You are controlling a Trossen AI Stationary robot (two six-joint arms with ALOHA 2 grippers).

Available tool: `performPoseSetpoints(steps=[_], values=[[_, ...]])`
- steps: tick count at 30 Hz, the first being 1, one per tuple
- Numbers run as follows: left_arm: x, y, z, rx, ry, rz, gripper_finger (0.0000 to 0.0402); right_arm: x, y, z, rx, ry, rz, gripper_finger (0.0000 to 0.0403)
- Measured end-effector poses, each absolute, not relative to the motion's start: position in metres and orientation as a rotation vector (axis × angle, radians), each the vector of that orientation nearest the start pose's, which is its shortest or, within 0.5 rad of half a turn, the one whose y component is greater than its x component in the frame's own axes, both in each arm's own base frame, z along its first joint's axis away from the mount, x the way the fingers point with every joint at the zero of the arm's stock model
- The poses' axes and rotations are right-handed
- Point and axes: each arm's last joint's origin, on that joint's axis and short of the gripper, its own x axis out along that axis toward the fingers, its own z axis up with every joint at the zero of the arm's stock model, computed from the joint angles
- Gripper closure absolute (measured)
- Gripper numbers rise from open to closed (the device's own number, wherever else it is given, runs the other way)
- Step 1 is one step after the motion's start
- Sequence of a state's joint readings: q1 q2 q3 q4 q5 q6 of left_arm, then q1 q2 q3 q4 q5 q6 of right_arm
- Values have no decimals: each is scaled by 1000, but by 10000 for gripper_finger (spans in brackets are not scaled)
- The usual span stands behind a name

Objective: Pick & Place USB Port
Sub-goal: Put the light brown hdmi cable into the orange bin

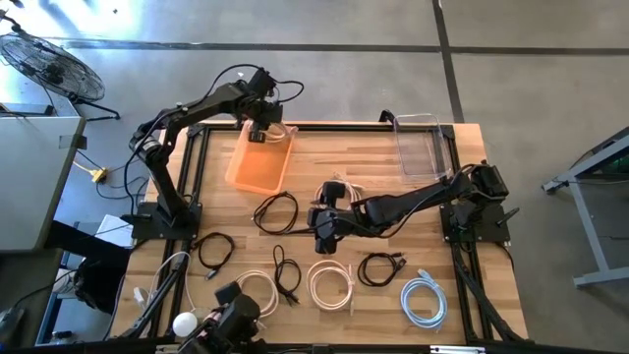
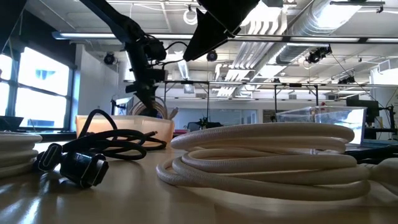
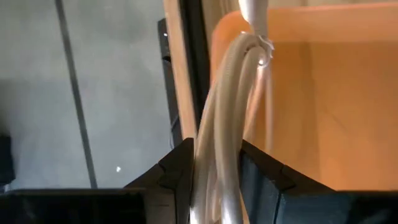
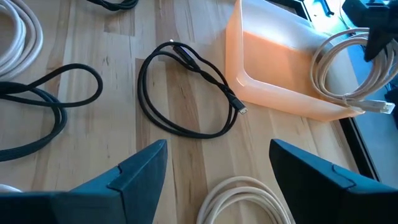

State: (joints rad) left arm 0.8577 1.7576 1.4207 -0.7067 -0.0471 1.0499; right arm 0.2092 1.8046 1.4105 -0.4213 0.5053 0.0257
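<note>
Dangling beige cable (image 4: pixel 341 65) over orange bin (image 4: pixel 283 68)

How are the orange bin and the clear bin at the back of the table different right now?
The orange bin is opaque and sits towards the table's left; the clear bin is see-through and sits towards the right. The left gripper dangles a beige cable over the orange bin; nothing shows in the clear bin. Both are open-topped trays.

Overhead cam straight down, low cam table-level, wrist cams close; orange bin (image 1: pixel 257 157) shared w/ right wrist.
</note>
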Motion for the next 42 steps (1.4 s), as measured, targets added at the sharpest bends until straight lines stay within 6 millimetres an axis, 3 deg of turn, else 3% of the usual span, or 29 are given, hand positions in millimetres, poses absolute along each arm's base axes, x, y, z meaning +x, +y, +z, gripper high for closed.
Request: performPoseSetpoints(steps=[10,32,37,42], values=[[229,292,269,375,1212,274,291,389,68,254,-262,763,-289,128],[232,297,277,466,1191,350,290,390,53,253,-263,789,-307,128],[228,292,290,513,1184,370,290,390,49,253,-274,792,-313,128],[218,280,316,549,1132,415,290,390,49,253,-302,798,-319,128]])
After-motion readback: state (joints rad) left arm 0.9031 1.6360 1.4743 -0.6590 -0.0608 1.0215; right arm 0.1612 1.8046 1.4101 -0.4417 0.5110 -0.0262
